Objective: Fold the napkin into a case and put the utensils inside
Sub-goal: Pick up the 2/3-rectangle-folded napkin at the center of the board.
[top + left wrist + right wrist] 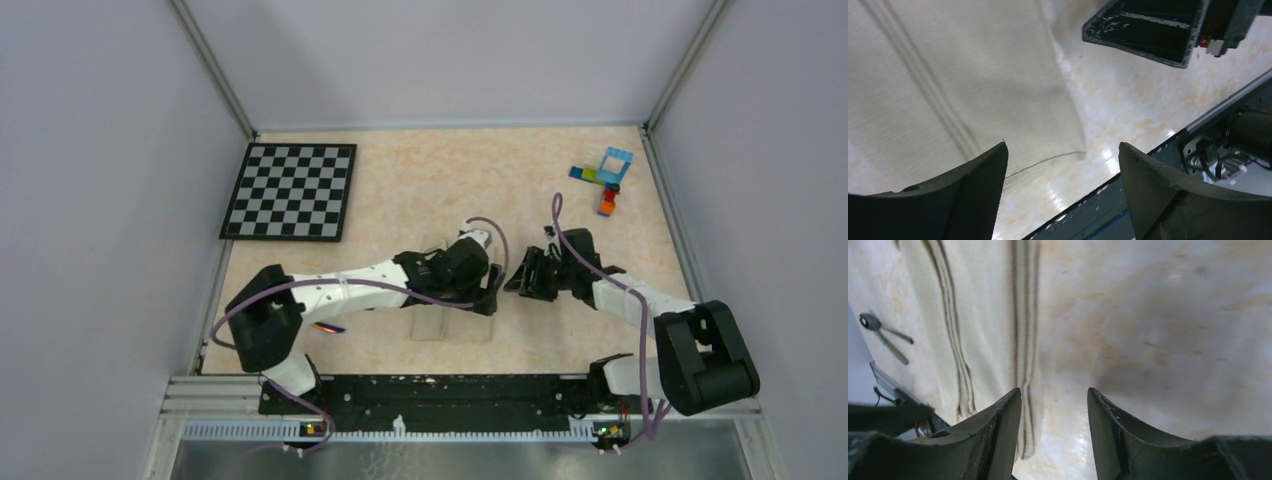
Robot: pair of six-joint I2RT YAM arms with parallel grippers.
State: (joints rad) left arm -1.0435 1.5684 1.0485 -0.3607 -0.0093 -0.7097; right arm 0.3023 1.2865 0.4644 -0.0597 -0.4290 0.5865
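Note:
The cream napkin (450, 326) lies folded into a broad rectangle near the front middle of the table, mostly hidden under my left arm. In the left wrist view the napkin (948, 75) fills the upper left, and its corner ends between my fingers. My left gripper (1063, 150) hovers open over that corner, holding nothing. My right gripper (1054, 395) is open beside the napkin's (983, 315) layered right edge, its left finger over that edge. The two grippers (490, 290) (520, 280) almost meet. The utensils, a black spoon (869, 321) and a slim piece (893, 352), lie to the left of the cloth.
A chequered board (290, 190) lies at the back left. Small coloured toy bricks (608, 175) sit at the back right. Grey walls close in both sides and the back. The black mounting rail (440, 395) runs along the near edge. A rainbow-tinted utensil tip (328, 327) shows under the left arm.

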